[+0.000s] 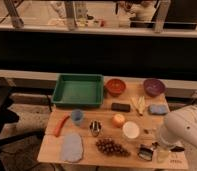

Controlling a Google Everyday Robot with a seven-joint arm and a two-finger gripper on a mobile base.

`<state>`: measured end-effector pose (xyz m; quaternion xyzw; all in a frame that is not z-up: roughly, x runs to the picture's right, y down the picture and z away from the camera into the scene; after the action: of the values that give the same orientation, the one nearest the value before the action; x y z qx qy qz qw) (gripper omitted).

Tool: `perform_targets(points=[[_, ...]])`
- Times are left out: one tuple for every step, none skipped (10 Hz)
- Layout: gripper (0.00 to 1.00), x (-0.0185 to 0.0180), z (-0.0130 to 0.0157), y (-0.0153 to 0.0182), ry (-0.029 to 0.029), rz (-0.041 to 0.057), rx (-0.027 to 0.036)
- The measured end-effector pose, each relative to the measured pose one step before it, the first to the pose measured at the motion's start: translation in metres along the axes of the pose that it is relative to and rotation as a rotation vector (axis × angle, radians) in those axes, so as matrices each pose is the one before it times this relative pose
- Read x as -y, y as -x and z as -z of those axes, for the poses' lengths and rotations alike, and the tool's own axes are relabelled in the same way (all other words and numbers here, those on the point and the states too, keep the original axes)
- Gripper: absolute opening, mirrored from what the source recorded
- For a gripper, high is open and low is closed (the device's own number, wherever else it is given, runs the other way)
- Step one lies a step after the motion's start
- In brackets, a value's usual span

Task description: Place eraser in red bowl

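Note:
The eraser (120, 107) is a small dark block lying flat on the wooden table (92, 156), just in front of the red bowl (115, 86). The red bowl stands at the back of the table, right of the green tray, and looks empty. My white arm (184, 131) reaches in from the right, over the table's front right corner. My gripper (163, 148) hangs low there, well to the right of and in front of the eraser, and touches neither eraser nor bowl.
A green tray (78, 90) stands back left and a purple bowl (154, 86) back right. Also on the table are a banana (138, 104), blue sponge (157, 109), orange (118, 120), white cup (130, 130), metal cup (95, 128), blue cup (77, 117), grapes (111, 147), grey cloth (71, 147), red pepper (61, 125) and a dark clip (145, 152).

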<state>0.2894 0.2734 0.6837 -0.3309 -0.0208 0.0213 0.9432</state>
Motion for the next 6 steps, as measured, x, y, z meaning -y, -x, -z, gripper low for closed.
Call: perform_targets(points=[[0.8,-0.00339,-0.00448,-0.00118,0.0042,0.00172,0.00407],[0.8,-0.00023,-0.00525,0.00127,0.00468,0.00698,0.00631],[0.8,-0.00025,-0.00349,0.00079,0.0029,0.00321,0.00362],[0.8,-0.00238,-0.00373,-0.00064,0.00308,0.00155,0.0003],[0.8,-0.00433,-0.0044,-0.00177,0.00492,-0.00038,0.00194],[0.8,-0.00458,-0.00556,-0.00161,0.00606,0.00118,0.00365]])
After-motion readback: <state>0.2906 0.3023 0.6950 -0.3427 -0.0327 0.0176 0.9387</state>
